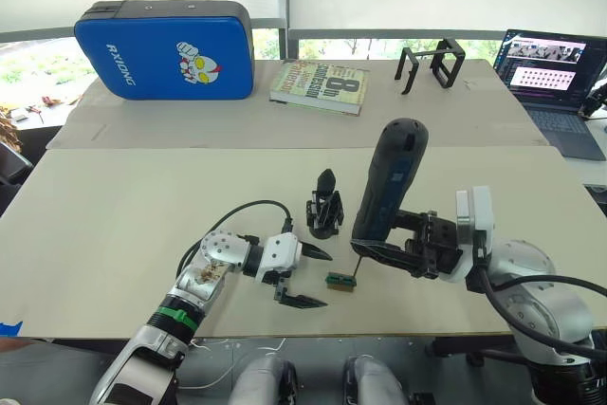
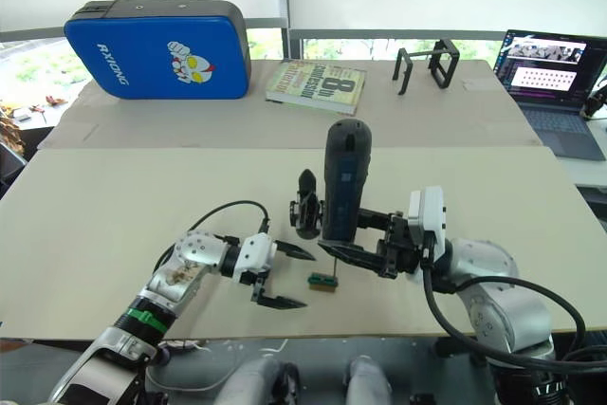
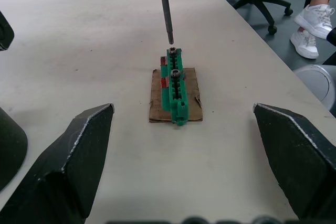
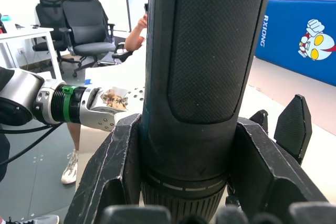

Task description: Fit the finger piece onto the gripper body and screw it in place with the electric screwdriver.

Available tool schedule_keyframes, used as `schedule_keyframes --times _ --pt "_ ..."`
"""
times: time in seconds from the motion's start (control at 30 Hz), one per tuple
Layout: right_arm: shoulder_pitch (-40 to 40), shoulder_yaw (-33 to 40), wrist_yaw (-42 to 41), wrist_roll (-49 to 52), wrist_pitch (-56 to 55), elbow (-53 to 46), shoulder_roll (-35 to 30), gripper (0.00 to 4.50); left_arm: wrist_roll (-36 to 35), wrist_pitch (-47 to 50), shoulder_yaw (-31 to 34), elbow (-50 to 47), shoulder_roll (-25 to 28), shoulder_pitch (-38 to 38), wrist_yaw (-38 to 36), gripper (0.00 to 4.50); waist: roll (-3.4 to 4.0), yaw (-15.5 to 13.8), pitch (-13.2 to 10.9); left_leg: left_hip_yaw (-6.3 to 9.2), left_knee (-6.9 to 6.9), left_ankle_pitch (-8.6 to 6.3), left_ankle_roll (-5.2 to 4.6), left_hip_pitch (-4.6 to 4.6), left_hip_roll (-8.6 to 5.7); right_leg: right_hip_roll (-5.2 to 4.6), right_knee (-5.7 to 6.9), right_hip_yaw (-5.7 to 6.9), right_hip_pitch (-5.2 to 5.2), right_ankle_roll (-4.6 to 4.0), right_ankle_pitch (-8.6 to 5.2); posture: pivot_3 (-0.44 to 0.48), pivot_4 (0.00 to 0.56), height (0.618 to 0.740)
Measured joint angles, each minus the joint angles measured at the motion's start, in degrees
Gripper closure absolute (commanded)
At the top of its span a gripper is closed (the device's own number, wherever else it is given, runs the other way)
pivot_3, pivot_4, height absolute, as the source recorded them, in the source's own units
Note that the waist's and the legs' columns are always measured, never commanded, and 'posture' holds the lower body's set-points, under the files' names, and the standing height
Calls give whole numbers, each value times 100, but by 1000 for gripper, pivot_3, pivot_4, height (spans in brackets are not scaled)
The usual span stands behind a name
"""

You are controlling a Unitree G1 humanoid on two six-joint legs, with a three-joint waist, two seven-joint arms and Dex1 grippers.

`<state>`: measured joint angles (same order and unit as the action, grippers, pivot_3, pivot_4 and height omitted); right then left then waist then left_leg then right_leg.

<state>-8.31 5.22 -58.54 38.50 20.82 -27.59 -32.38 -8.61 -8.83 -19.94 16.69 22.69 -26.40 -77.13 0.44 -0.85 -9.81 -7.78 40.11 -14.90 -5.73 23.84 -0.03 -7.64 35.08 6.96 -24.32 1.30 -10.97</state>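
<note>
Screw pickup: right gripper (image 1: 403, 251) clamps the electric screwdriver (image 1: 384, 187), bit just above the green block (image 3: 176, 85); left gripper (image 1: 305, 277) gapes empty beside it; next, seat bit squarely.

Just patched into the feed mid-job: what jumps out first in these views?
The right gripper holds the screwdriver upright at mid-table, its bit poised just above a screw in the green block. The left gripper hangs open beside that block, holding nothing. The gripper body stands just behind, and a blue case lies at the far left of the table.
</note>
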Motion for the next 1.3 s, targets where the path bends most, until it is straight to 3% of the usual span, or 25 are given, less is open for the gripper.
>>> schedule_keyframes --times 1.3 --pt "98 -16 17 -123 -76 -46 1 2565 30 -7 0 1 -8 -26 12 0 0 1 0 0 0 0 0 0 0 0 0 0 0 0 0 0 150 740"
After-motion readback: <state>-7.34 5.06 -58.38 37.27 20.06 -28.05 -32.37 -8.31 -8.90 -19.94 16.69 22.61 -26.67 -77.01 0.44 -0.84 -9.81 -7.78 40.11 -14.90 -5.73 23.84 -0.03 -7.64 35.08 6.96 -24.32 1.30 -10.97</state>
